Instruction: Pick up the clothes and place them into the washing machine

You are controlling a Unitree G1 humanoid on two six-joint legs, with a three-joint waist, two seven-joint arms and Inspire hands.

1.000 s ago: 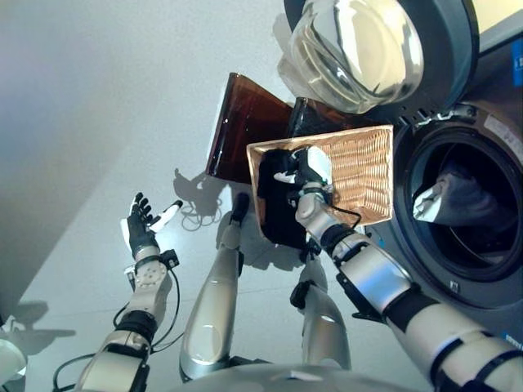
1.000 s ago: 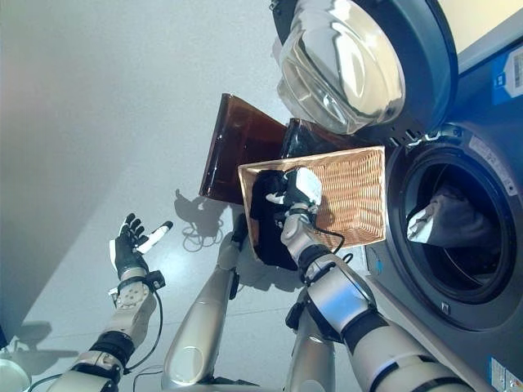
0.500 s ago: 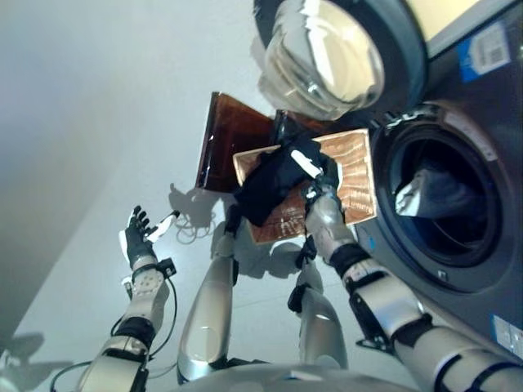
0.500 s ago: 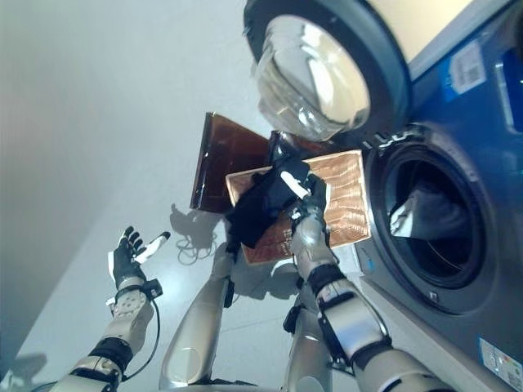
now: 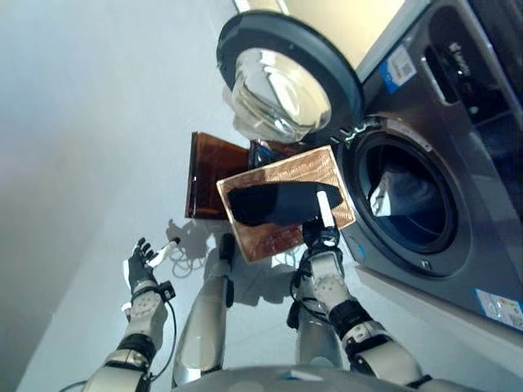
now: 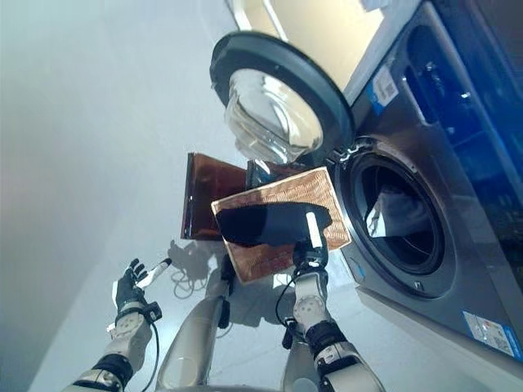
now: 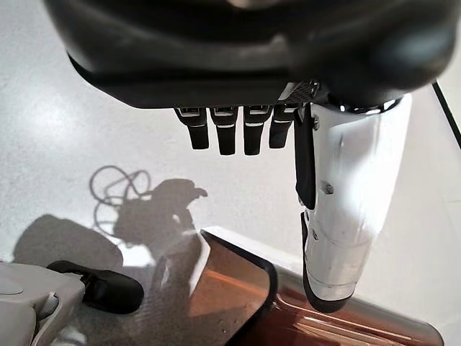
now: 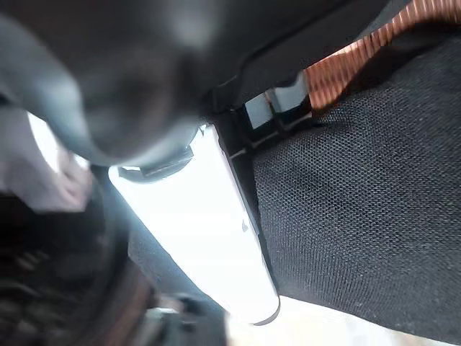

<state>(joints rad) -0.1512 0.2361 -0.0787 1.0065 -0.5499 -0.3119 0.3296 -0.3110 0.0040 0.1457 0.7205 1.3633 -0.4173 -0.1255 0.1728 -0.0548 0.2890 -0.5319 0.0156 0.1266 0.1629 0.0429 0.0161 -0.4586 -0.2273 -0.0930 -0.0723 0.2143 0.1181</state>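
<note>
My right hand [image 5: 324, 222] is shut on a black garment [image 5: 274, 204], which it holds up in front of the wicker basket [image 5: 301, 170]. The cloth [image 8: 360, 194] fills the right wrist view, pinched under the white-covered thumb [image 8: 209, 223]. To the right stands the washing machine [image 5: 441, 147] with its round door [image 5: 278, 82] swung open. A light garment [image 5: 400, 189] lies inside the drum. My left hand [image 5: 140, 263] hangs low at the left, open and empty, its fingers [image 7: 230, 130] straight over the floor.
A dark brown translucent bin [image 5: 211, 173] stands on the floor behind the basket, and its edge [image 7: 238, 281] shows in the left wrist view. The grey floor [image 5: 90, 147] stretches away to the left.
The camera has shifted, showing more of the machine. My right hand has lifted the black garment out of the basket and up; the cloth now hangs stretched leftward from the hand.
</note>
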